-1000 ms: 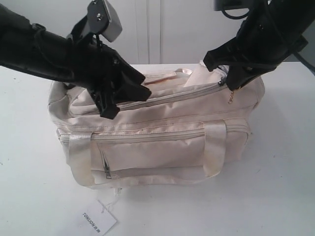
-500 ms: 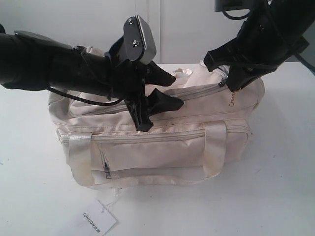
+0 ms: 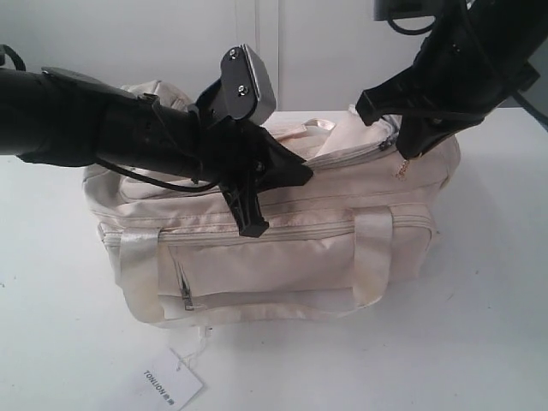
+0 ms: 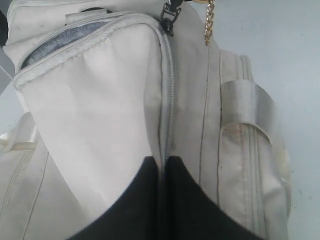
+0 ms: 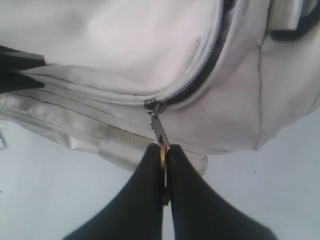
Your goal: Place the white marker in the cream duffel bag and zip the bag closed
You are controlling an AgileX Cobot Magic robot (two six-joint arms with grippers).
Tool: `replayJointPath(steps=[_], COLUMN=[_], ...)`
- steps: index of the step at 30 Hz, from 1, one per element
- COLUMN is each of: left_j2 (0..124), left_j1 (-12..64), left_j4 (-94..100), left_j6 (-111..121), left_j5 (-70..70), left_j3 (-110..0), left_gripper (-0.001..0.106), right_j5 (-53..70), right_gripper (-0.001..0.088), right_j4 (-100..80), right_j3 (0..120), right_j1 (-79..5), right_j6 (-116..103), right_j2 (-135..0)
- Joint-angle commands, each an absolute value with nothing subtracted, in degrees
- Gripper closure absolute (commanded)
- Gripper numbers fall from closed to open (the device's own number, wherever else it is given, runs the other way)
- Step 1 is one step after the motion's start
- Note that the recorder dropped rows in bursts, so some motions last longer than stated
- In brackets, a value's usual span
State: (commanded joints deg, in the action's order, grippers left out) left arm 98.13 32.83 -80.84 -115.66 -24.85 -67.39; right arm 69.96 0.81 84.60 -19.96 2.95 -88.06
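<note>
The cream duffel bag lies on the white table. My left gripper rests on the bag's top, shut, with the zipper seam running in between its fingers. At the bag's right end my right gripper is shut on the gold ring pull, just behind the zipper slider. Past the slider the zipper gapes, showing dark lining. A gold chain dangles near the slider. The white marker is out of view.
A white hang tag lies on the table in front of the bag. Satin handle straps cross the bag's front, beside the front pocket's zip pull. A white wall stands behind the table.
My left gripper has swung right along the bag's top and, open half a second ago, is now shut on the zipper seam. The right gripper has stayed put.
</note>
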Motion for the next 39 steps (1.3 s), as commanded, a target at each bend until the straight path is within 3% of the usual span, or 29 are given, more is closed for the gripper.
replayJointPath(steps=[9,14,23,26,30,32,39], left_j2=[98.1,98.1,97.9,96.6,95.0,94.1,89.5], left_j1=[32.8,32.8,32.8,32.8,32.7,32.7,32.7], left_j4=[-75.6,-72.8,-73.5,-73.6,-73.6,-73.6,-72.3], left_j6=[-115.7,-115.7,-115.4,-115.4,-115.3,-112.8,-102.4], left_j5=[-24.8,-24.7,-25.1,-25.0,-25.5,-26.5,-28.4], left_j3=[-67.4,-67.4,-67.4,-67.5,-67.5,-67.5,-67.5], left_gripper=[0.105,0.105,0.105,0.095,0.066,0.056,0.06], right_j5=[66.9,56.7,56.2,56.9,57.1,57.1,59.2], right_gripper=[0.0868,0.0868,0.0868,0.0868,0.0868,0.0868,0.0868], right_j4=[-19.8,-19.9,-13.5,-13.5,-13.1,-12.3,-11.7], right_j3=[84.6,84.6,84.6,84.6,84.6,84.6,84.6], right_j1=[-20.0,-20.0,-20.0,-20.0,-20.0,-20.0,-20.0], right_j6=[-7.6,-15.7,-9.1,-8.7,-8.7,-8.7,-8.7], right_j2=[-88.1,-88.8,-90.2,-90.2,-90.2,-90.2,-90.2])
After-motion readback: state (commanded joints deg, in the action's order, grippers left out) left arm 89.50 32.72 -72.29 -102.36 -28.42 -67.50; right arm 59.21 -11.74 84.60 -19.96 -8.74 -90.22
